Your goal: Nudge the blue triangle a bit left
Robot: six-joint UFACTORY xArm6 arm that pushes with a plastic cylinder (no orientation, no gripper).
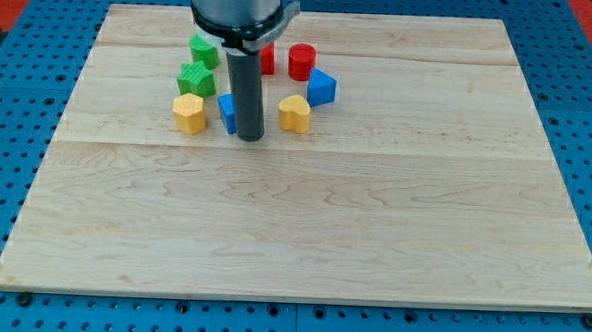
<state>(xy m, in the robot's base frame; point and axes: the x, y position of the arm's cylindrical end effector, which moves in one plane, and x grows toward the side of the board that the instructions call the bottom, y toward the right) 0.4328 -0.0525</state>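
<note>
a pale wooden table point(303, 226) held a cluster of small plastic blocks near the view's top. my tip point(250, 137) rested just right of the blue cube block point(226, 112), half hiding it, placed for a leftward push toward the yellow block point(189, 112). there was no hand, only the rod.

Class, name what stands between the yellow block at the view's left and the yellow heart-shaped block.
In the camera view, a blue block and my tip stand between them.
</note>
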